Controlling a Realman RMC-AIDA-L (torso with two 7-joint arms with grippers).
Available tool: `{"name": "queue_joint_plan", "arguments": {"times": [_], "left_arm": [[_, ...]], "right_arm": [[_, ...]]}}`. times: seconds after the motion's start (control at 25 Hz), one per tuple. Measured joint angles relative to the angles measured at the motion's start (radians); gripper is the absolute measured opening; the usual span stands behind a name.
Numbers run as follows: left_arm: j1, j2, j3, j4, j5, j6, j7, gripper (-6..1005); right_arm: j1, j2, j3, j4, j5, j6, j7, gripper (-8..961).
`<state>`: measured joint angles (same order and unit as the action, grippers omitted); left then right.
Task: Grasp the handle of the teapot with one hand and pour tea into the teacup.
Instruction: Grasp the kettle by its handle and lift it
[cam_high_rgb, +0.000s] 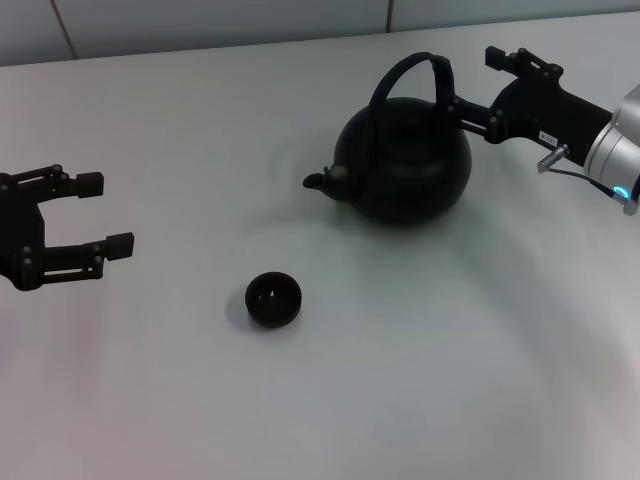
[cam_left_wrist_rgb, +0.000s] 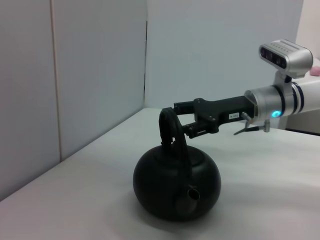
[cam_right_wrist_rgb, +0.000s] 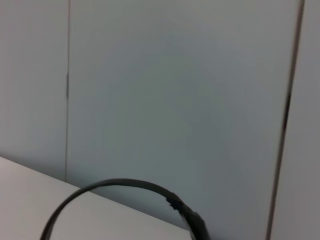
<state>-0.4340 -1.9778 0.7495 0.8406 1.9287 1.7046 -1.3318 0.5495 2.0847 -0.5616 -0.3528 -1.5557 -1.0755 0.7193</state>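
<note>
Right arm at the teapot's handle, cup waiting empty on the counter.

Head view: the teapot (cam_high_rgb: 405, 160) sits upright on the white counter (cam_high_rgb: 400, 380), spout toward the small teacup (cam_high_rgb: 273, 299), which stands well apart from it, nearer the robot. The right gripper (cam_high_rgb: 462, 85) reaches the thick-sleeved side of the handle (cam_high_rgb: 412, 72), both fingers open and still to the right of it, not yet around it. The left gripper (cam_high_rgb: 95, 212) hovers idle at the counter's left edge, fingers wide apart and empty.
Left wrist view: the right gripper (cam_left_wrist_rgb: 176, 119) meets the handle (cam_left_wrist_rgb: 172, 131) near the top of its arch.
Right wrist view: only the arch of the handle (cam_right_wrist_rgb: 130, 187) shows against the wall.
The pot looks heavy, rigid and smooth; the sleeve is probably the surest hold, and the hoop may pivot when tipped.
</note>
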Motion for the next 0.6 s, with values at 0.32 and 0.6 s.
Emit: {"name": "queue_joint_plan", "arguments": {"times": [0.32, 0.6], "left_arm": [[0.003, -0.003, -0.006, 0.000, -0.001, -0.003, 0.000, 818], [0.003, -0.003, -0.006, -0.001, -0.001, -0.006, 0.000, 817]], "right_arm": [[0.021, -0.001, 0.000, 0.005, 0.001, 0.009, 0.000, 827], [0.030, -0.002, 0.000, 0.012, -0.003, 0.017, 0.000, 822]]}}
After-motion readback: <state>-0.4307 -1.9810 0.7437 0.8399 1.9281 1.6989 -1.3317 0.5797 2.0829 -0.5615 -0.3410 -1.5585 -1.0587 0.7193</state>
